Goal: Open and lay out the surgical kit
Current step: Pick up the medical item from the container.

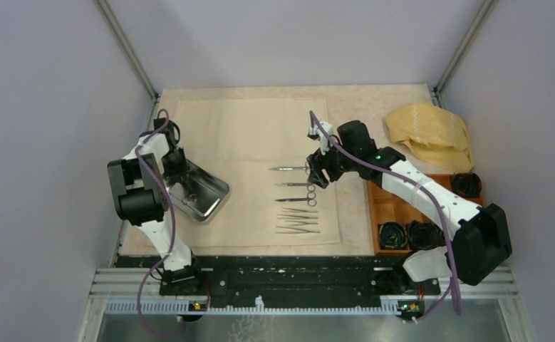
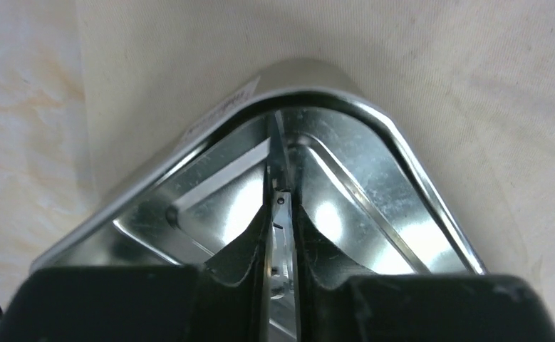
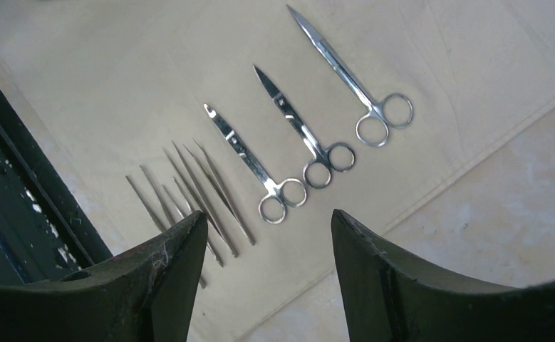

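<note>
The pale cream cloth sheet (image 1: 253, 135) lies spread flat on the table. On its left part sits the shiny steel tray (image 1: 204, 194), and my left gripper (image 1: 175, 169) is at the tray's far left rim. In the left wrist view the gripper (image 2: 281, 203) is closing on a steel instrument in the tray (image 2: 374, 214). Three scissors (image 1: 297, 185) and several tweezers (image 1: 297, 225) lie in a column on the right part of the cloth. My right gripper (image 1: 315, 175) hovers open beside the scissors' handles. The right wrist view shows the gripper (image 3: 267, 214) with nothing in it, above scissors (image 3: 299, 125) and tweezers (image 3: 189, 185).
A crumpled mustard-yellow cloth (image 1: 429, 132) lies at the back right. An orange compartment box (image 1: 392, 206) with black coils (image 1: 465, 184) stands under the right arm. A black rail (image 1: 296, 274) runs along the near edge. Metal posts and grey walls close in the table.
</note>
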`<state>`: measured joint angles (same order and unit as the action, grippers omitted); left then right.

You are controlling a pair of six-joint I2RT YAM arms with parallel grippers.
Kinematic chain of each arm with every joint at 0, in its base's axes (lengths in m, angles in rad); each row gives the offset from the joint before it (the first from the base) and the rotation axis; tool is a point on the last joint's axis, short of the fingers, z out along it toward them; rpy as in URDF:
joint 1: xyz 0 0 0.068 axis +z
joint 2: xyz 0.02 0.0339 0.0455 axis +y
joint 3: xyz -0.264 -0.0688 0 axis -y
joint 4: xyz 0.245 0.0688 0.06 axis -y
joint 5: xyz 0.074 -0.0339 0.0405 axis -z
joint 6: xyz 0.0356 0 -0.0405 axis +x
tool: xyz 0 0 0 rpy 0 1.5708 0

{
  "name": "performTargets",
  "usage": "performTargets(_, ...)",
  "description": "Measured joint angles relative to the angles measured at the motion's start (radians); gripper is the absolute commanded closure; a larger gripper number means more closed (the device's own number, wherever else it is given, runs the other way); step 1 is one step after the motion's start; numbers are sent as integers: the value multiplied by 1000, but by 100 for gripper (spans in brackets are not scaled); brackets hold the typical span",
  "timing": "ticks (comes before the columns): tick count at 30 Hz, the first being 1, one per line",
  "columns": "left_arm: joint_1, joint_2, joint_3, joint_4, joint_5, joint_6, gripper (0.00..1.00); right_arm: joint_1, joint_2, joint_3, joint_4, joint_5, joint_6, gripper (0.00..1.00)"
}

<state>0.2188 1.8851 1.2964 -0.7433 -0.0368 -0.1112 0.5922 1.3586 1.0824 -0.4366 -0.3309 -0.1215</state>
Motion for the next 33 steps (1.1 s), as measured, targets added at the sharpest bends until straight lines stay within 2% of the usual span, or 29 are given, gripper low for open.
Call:
performTargets(8,0,-39,-46,-8,56,-51,94,0,-1,-2,-106,55,-44,36)
performTargets(21,-1,-74,-47,-100,108,-128,99,0,60,-3,-84,85,-85,35)
performTargets(27,-1,-164,-48,-108,118,-151,100,7,41,-28,-56,95,-87,33)
performTargets(33,-1,-317,-72,-110,174,-158,100,34,-9,-37,-43,105,-74,30)
